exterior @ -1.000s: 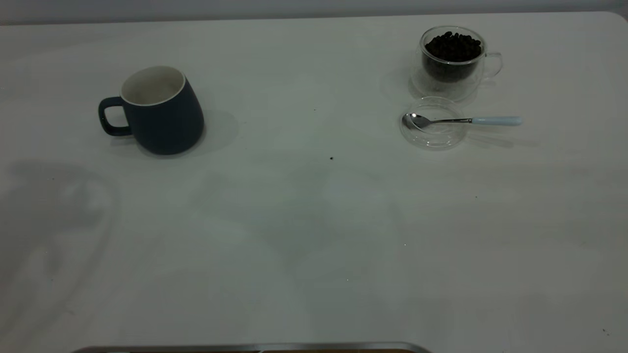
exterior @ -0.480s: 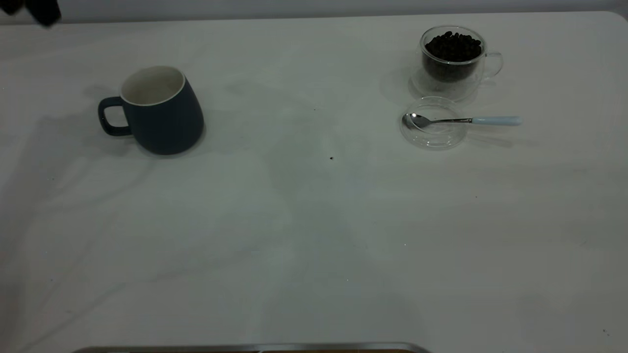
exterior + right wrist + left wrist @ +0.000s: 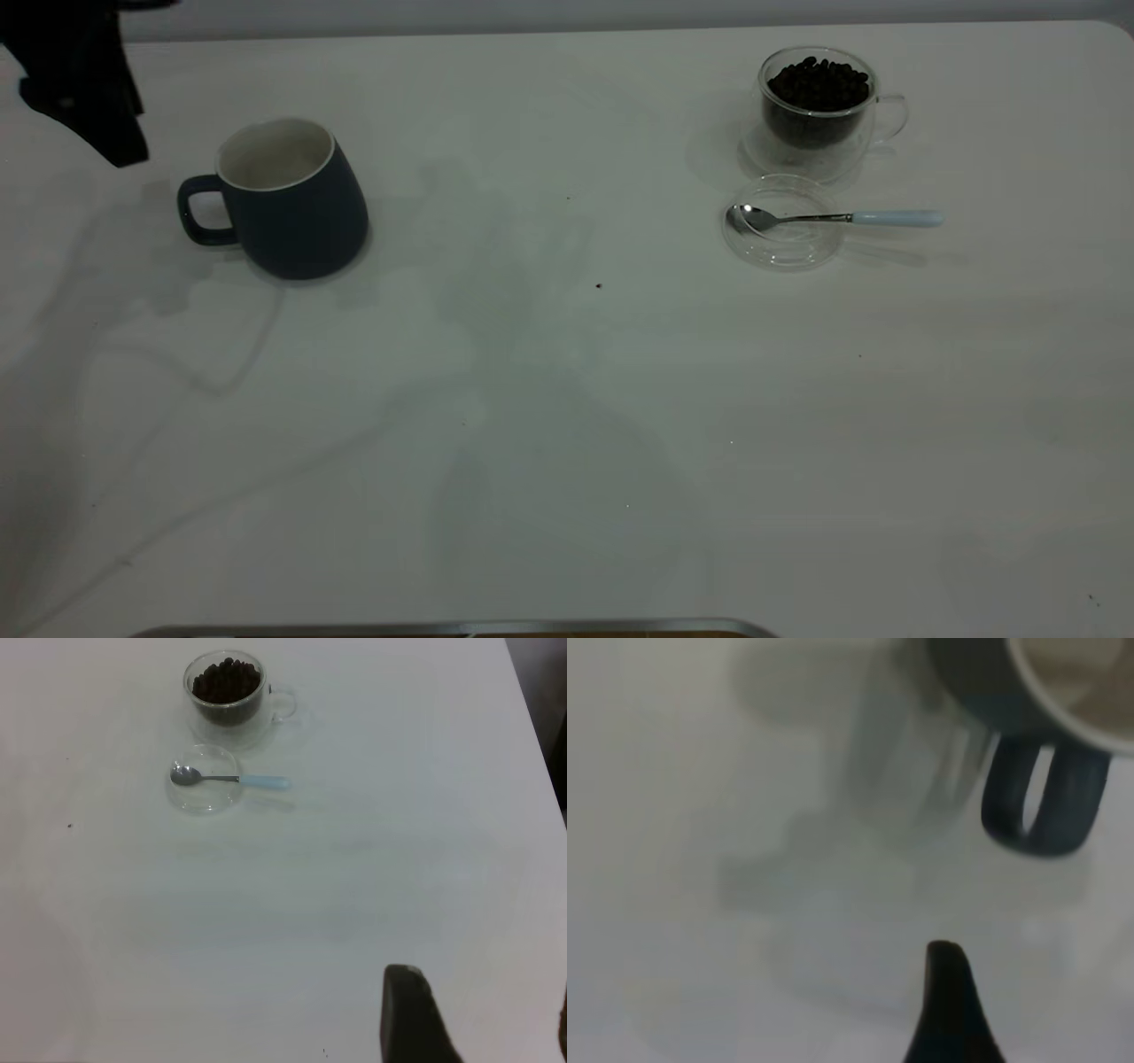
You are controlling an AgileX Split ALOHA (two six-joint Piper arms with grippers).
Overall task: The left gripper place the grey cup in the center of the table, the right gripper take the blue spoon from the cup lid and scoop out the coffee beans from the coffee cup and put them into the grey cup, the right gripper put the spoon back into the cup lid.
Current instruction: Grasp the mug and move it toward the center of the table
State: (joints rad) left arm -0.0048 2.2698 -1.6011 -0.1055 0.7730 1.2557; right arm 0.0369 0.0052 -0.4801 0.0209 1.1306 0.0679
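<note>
The grey cup point(image 3: 292, 208), dark outside and white inside, stands upright at the table's left with its handle pointing left. My left gripper point(image 3: 115, 142) hangs at the far left corner, up and left of the cup's handle, open and empty. In the left wrist view the cup point(image 3: 983, 682) lies ahead of one dark fingertip point(image 3: 946, 992). The glass coffee cup point(image 3: 817, 106) full of beans stands at the far right. The blue-handled spoon point(image 3: 833, 217) rests with its bowl in the clear cup lid point(image 3: 784, 239). My right gripper point(image 3: 483, 1014) is open, well back from the spoon point(image 3: 232, 778).
The white table point(image 3: 567, 425) has a few dark specks near its middle point(image 3: 599, 286). Its right edge shows in the right wrist view point(image 3: 536, 735). A metal strip runs along the front edge point(image 3: 452, 627).
My left gripper has come into the exterior view at the top left corner and moved down toward the grey cup's handle. Cup, lid and spoon have not moved.
</note>
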